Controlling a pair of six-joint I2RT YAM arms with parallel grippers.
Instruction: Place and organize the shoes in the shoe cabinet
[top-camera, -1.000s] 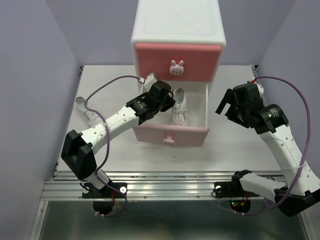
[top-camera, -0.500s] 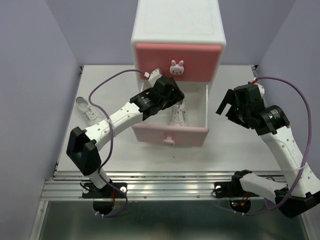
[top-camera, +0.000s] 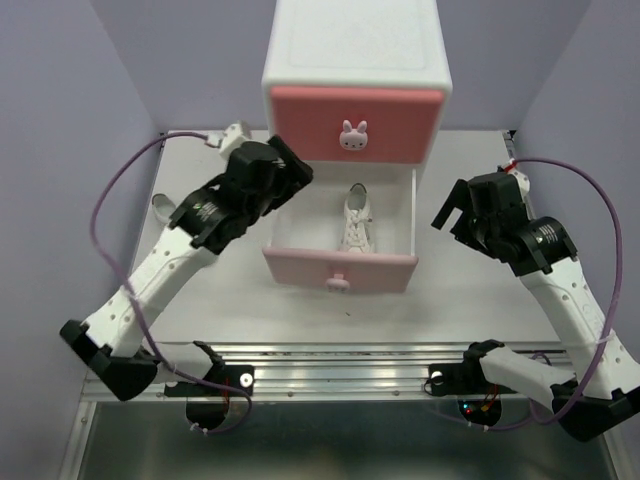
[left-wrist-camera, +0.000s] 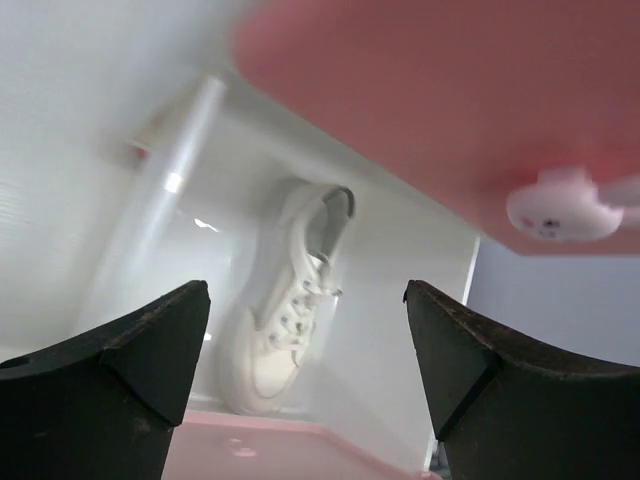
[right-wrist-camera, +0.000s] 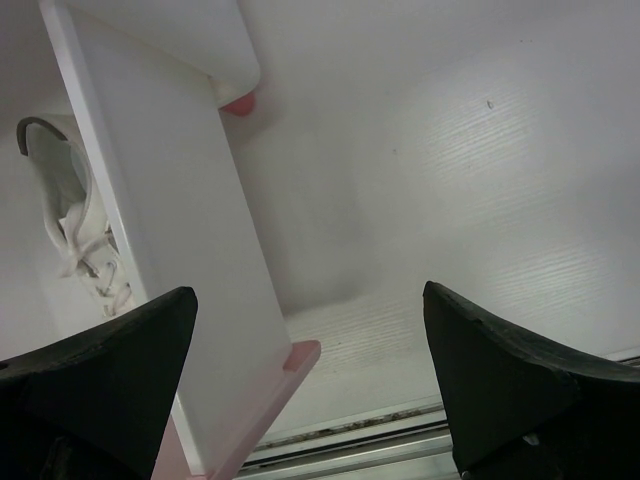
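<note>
The shoe cabinet (top-camera: 355, 60) stands at the back with its dark pink upper drawer shut. Its pale pink lower drawer (top-camera: 340, 268) is pulled out. One white shoe (top-camera: 356, 222) lies inside it, toe toward the front, also seen as the shoe (left-wrist-camera: 285, 300) in the left wrist view and the shoe (right-wrist-camera: 75, 220) in the right wrist view. My left gripper (top-camera: 296, 182) hovers open above the drawer's left edge, with nothing between its fingers (left-wrist-camera: 130, 370). Another white shoe (top-camera: 162, 208) lies on the table at far left, partly hidden by the left arm. My right gripper (top-camera: 458, 215) hangs open to the right of the drawer.
The bunny knob (top-camera: 352, 134) on the upper drawer sits just above the open drawer. The drawer's white side wall (right-wrist-camera: 170, 220) is close to my right gripper (right-wrist-camera: 310, 340). Purple walls close in on both sides. A metal rail (top-camera: 340, 375) runs along the near table edge.
My left gripper has opened, letting go of the white shoe in the lower drawer. It has drawn back up and to the left. The right arm has barely moved.
</note>
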